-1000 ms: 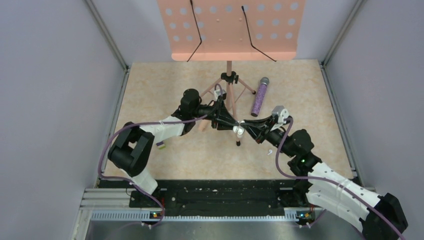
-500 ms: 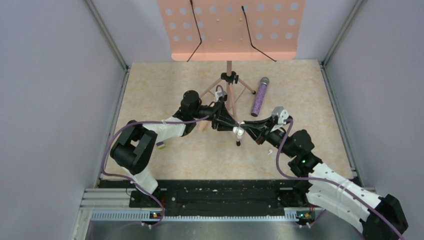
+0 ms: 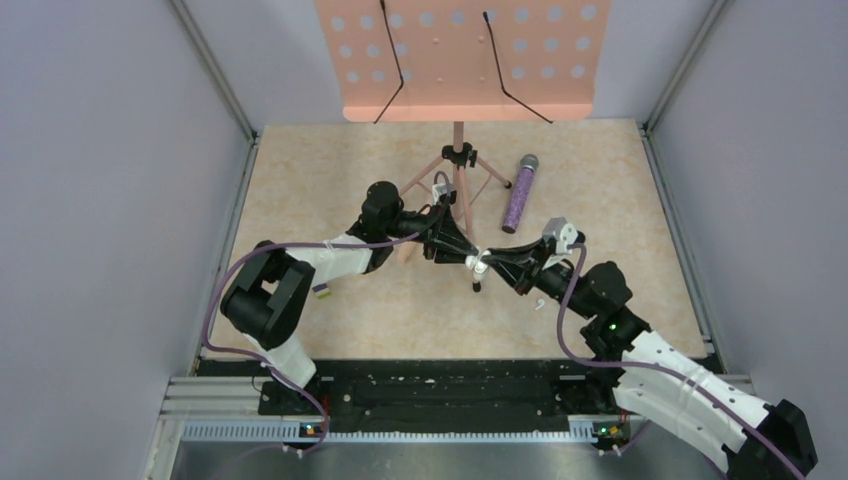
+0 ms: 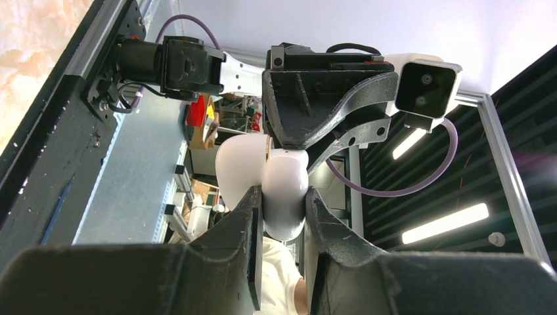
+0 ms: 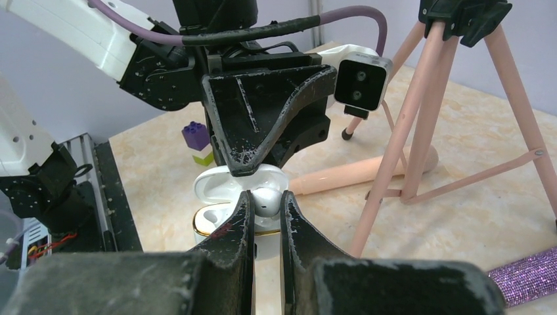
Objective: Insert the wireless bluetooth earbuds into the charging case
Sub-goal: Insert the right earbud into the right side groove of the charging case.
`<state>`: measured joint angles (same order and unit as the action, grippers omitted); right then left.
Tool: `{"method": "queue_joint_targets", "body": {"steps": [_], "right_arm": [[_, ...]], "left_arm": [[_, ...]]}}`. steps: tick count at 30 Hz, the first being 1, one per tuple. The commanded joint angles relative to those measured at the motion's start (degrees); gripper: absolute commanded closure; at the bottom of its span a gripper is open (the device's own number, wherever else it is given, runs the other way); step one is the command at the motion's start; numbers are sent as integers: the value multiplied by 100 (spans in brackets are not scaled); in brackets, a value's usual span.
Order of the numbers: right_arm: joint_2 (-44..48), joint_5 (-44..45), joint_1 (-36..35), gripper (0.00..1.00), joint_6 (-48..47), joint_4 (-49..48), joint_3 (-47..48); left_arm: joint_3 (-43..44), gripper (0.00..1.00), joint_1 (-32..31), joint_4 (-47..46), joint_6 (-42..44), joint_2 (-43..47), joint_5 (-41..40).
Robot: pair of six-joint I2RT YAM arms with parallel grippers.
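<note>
Left gripper (image 4: 282,203) clamps the slick charging case (image 4: 286,176) by its sides, right gripper (image 5: 266,205) pinches one tiny, slippery earbud (image 5: 266,195)

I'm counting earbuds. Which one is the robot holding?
The earbud pinched in the right gripper, at the open white case. The other earbud lies loose on the table beside the right arm.

charging case (image 5: 220,185): glossy white plastic, smooth, gold metallic rim. earbud (image 5: 266,201): glossy white plastic. right fingers (image 5: 231,252): matt black plastic, scuffed edges. microphone (image 3: 519,193): purple glitter, rough. stand legs (image 5: 420,111): smooth pink painted metal. worktop (image 3: 320,180): beige marbled, smooth.
</note>
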<state>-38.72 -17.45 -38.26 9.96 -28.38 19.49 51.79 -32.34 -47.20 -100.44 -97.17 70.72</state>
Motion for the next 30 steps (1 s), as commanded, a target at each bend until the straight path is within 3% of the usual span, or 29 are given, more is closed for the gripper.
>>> {"method": "queue_joint_targets", "body": {"steps": [1, 3, 6, 10, 13, 15, 18, 22, 25, 30], "right_arm": [[-62, -289, -77, 100, -21, 507, -90], [-90, -297, -76, 98, -6, 544, -59], [-80, -236, -76, 77, 48, 657, 44], [56, 80, -73, 60, 147, 904, 323], [300, 606, -74, 41, 261, 1019, 458], [522, 915, -76, 22, 324, 1098, 549], [811, 1354, -77, 12, 393, 1405, 810], [816, 1993, -76, 8, 508, 2476, 1363], [522, 2957, -69, 7, 949, 3696, 1792], [-95, 3830, -6, 24, 1918, 5289, 2111]], "left_arm": [[51, 100, 66, -687, -37, 37, -146], [59, 100, 66, -691, -40, 34, -146], [61, 100, 62, -690, -37, 23, -154], [28, 100, 64, -687, -9, 3, -140], [-8, 100, 54, -533, 150, 19, -148], [-7, 100, 59, -106, 490, 82, -152], [97, 100, 53, 1113, 1420, 204, -210], [358, 100, 62, 2691, 2611, 338, -325], [687, 100, 92, 4222, 3681, 393, -537], [1365, 100, 122, 6837, 5666, 493, -1550]]}}
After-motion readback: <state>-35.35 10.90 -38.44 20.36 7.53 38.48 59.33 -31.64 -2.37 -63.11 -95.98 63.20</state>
